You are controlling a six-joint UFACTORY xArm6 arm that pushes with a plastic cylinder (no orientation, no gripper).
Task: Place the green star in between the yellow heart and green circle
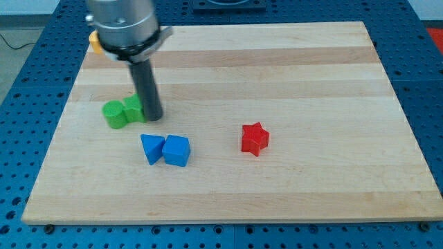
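Observation:
My tip (154, 117) rests on the board at the view's left. It touches the right side of a green block (132, 107) whose shape is partly hidden by the rod; it may be the green star. A green circle (114, 115) sits directly left of that block, touching it. A yellow block (95, 43), mostly hidden behind the arm's body, lies near the board's top-left corner; its shape cannot be made out.
A blue triangle (151, 148) and a blue cube (176, 151) sit side by side just below my tip. A red star (254, 138) lies near the board's middle. The wooden board (311, 76) ends close to the yellow block.

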